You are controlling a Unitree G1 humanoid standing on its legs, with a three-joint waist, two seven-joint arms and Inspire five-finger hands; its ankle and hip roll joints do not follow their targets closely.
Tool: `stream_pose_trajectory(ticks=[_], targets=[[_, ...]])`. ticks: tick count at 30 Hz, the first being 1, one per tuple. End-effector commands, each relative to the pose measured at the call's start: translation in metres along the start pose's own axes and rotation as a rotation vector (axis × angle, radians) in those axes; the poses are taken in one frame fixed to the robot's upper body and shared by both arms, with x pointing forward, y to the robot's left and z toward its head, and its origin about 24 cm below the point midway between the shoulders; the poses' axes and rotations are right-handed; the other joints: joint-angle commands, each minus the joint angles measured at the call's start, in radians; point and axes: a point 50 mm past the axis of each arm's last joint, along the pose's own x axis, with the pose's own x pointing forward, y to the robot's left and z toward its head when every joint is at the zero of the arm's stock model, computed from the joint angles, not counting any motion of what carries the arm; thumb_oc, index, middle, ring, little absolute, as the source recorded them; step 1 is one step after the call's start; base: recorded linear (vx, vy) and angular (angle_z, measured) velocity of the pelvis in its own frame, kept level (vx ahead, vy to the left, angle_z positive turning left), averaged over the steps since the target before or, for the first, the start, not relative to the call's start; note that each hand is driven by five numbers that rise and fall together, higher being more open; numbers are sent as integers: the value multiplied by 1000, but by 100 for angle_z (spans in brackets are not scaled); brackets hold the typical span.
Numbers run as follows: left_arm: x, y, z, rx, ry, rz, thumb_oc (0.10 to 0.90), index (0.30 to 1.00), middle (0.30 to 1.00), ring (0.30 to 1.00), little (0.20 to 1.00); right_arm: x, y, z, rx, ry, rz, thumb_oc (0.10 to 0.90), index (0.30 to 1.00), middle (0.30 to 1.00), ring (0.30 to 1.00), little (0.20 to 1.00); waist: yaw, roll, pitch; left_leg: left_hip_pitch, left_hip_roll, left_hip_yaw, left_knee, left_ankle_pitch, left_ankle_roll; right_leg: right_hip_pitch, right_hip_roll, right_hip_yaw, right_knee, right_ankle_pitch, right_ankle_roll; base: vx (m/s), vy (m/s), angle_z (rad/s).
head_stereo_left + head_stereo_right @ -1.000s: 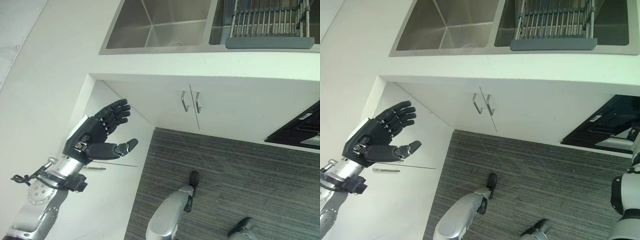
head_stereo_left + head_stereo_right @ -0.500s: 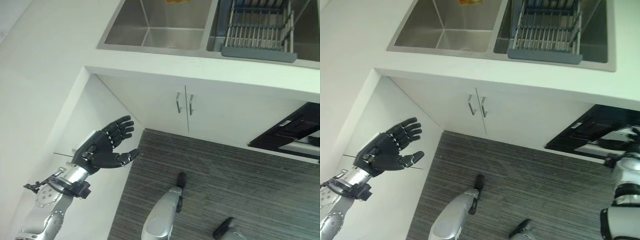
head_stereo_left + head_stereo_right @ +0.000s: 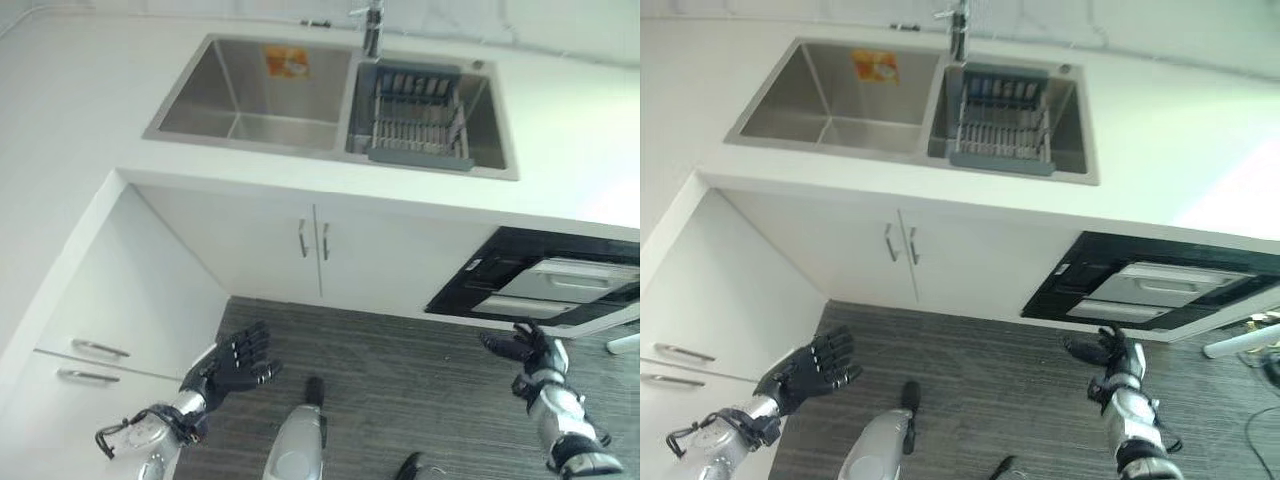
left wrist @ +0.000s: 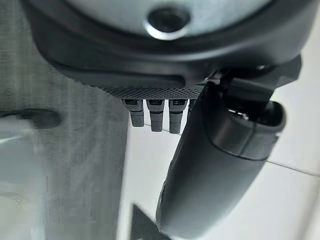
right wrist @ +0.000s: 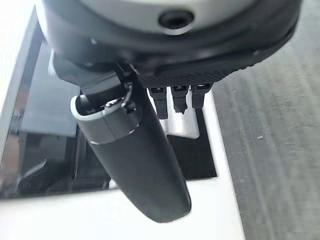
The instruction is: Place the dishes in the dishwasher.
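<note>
Standing before the dishwasher (image 3: 540, 285), whose door was ajar under the counter (image 3: 560, 150), both the left hand (image 3: 235, 365) and right hand (image 3: 520, 348) hung empty with fingers relaxed; the dish rack (image 3: 415, 115) sat in the sink (image 3: 250, 100), empty.

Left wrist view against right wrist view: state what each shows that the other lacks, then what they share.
Left wrist view: the left hand, its fingers straight, over a white cabinet front. Right wrist view: the right hand, its thumb white-rimmed at the base, over the dark dishwasher opening. Both share the grey striped floor and an open, empty hand.
</note>
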Motion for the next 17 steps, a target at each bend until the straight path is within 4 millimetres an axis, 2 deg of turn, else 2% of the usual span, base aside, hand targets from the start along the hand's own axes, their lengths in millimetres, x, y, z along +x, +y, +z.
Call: stream_pose_trajectory(ticks=[1,5,6,7,10,13,17], targets=[[6,-3,24,63,-160,10,800,900,900,900,900,8,-19,50,-3,-210,-11,800,900,900,900,900,5,50,-50,132,70,42,90,-290,-55,-55,-8,16,37,-12,54,32,44,-18],[6,5,-11,-29,-56,119,800,900,900,900,900,-3,-19,11,-26,-104,29,800,900,900,900,900,-29,46,-82,158,77,75,90,-281,-51,-45,-5,22,37,-20,30,-31,66,-22],[4,8,-26,-32,-4,171,800,900,900,900,900,-10,-20,-8,-29,-51,40,800,900,900,900,900,-45,44,-97,176,81,87,90,-287,-54,-35,-3,29,37,-30,24,27,74,-20],[3,10,-33,-37,26,203,800,900,900,900,900,-13,-21,-16,-31,-24,43,800,900,900,900,900,-54,44,-105,184,83,93,90,-289,-56,-30,-1,33,37,-35,20,22,62,-18],[-1,16,-49,-49,91,278,800,900,900,900,900,-19,-20,-31,-40,34,67,800,900,900,900,900,-75,44,-121,200,87,106,90,-293,-59,-23,5,44,37,-46,14,10,42,-4],[-9,23,-71,-178,184,392,800,900,900,900,900,-29,-17,-53,-59,110,98,800,900,900,900,900,-102,42,-141,219,91,118,90,-299,-62,-13,16,63,37,-58,6,8,41,-8],[-18,22,-91,-230,254,448,800,900,900,900,900,-38,-13,-71,-68,167,119,800,900,900,900,900,-117,41,-156,230,96,126,90,-300,-65,-5,20,68,37,-64,-1,-16,28,-8]])
